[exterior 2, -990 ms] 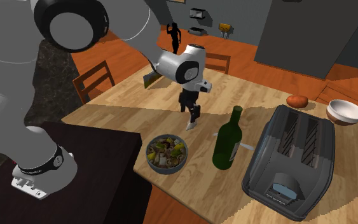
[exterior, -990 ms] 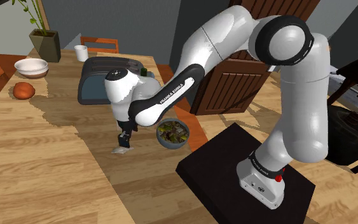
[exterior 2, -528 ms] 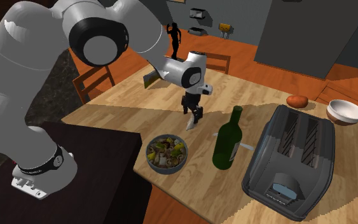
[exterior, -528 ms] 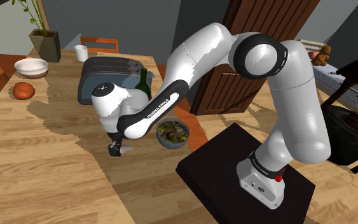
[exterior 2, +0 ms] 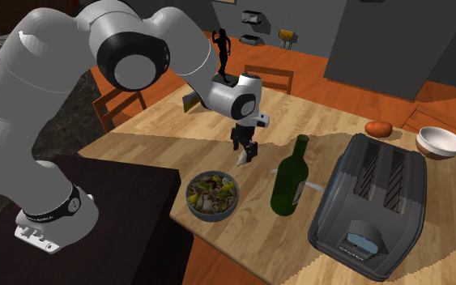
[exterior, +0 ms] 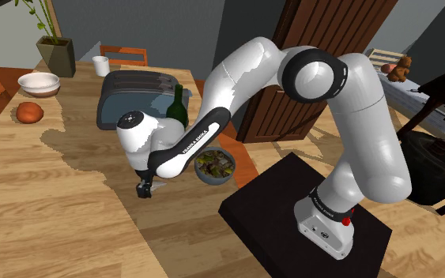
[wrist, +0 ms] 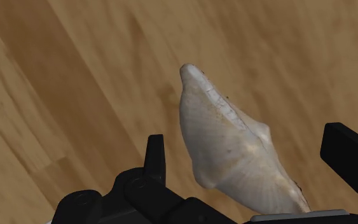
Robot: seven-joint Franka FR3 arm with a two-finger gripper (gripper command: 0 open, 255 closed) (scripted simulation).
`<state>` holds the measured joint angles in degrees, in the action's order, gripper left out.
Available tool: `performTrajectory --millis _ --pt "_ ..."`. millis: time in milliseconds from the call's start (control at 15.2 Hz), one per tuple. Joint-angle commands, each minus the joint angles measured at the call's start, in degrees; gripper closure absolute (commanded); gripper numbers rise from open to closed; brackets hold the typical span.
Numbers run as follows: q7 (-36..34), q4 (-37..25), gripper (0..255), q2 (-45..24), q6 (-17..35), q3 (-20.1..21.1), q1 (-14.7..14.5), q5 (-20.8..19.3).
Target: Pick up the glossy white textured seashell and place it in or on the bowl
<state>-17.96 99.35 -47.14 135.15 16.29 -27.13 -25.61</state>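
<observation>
I see the claw (wrist: 250,143) spread wide, low over the wooden table (wrist: 75,76). The pale ribbed shell (wrist: 231,149) lies on the wood between its fingers, and neither touches it. The bowl of food (exterior: 215,167) sits near the claw.

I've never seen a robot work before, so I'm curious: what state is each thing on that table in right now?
Claw: open, straddling the shell, not clasping it.
Shell: lying on the table, not lifted.
Grey bowl: upright, filled with mixed bits.
White bowl: upright, looks empty.
Bottle: standing upright.
Toaster: nothing sticking out of its slots.
</observation>
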Motion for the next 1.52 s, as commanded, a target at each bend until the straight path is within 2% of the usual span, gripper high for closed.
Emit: performTrajectory --millis 0,198,264,858,1452 --pt "0.0 0.0 0 0.0 0.0 0.0 0.0 0.0" --pt "0.0 0.0 0 0.0 0.0 0.0 0.0 0.0" --pt "0.0 0.0 255 0.0 0.0 0.0 0.0 0.0" --pt "0.0 0.0 255 0.0 0.0 0.0 0.0 0.0" --pt "1.3 2.0 255 5.6 -3.6 1.7 1.3 1.8"
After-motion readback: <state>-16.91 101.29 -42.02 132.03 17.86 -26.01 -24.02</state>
